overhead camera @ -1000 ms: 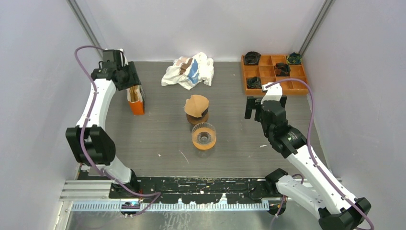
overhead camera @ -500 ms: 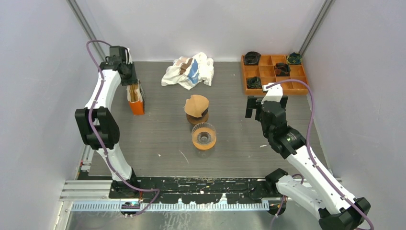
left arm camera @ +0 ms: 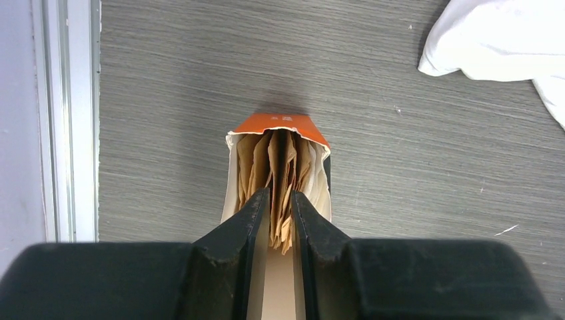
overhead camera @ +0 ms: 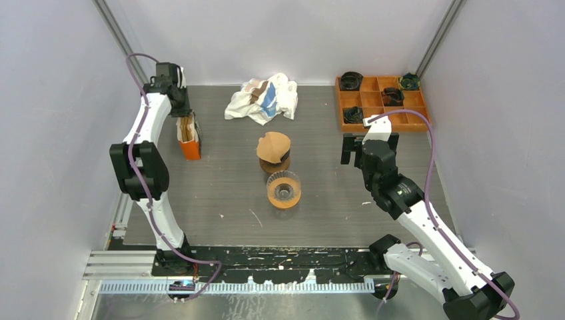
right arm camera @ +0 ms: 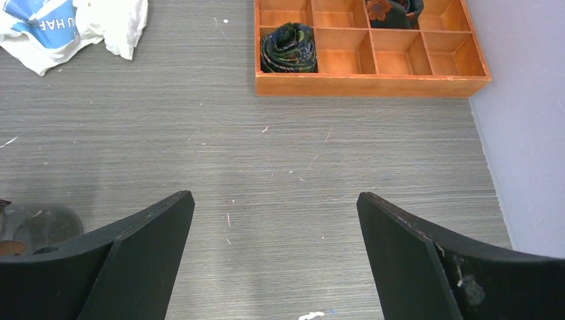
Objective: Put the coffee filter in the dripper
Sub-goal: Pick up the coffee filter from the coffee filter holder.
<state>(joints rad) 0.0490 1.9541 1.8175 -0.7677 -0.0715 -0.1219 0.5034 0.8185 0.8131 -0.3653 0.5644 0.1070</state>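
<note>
Grey tabletop (overhead camera: 220, 187) holds an orange dripper (overhead camera: 284, 190) at centre, while the left gripper (left arm camera: 280, 195) is closing around several coffee filters (left arm camera: 256, 160) inside their orange box (left arm camera: 280, 123), risking a multi-sheet lift; the right gripper (right arm camera: 274, 197) hangs spread wide.

The dripper (overhead camera: 284, 191) sits mid-bench (overhead camera: 220, 193), and just behind it stands a round holder (overhead camera: 274, 164) with a paper filter (overhead camera: 274, 147) lying on top. Toward the far left corner a carton (overhead camera: 189, 139) stands with coffee filters (left arm camera: 283, 167) upright in it, some of them between the fingers of the left end effector (left arm camera: 280, 200) above. A crumpled bag (overhead camera: 262, 98) lies at the middle of the far edge, a compartment tray (overhead camera: 338, 103) fills the far right corner, and the right end effector (right arm camera: 273, 195) hangs in front of that tray.
</note>
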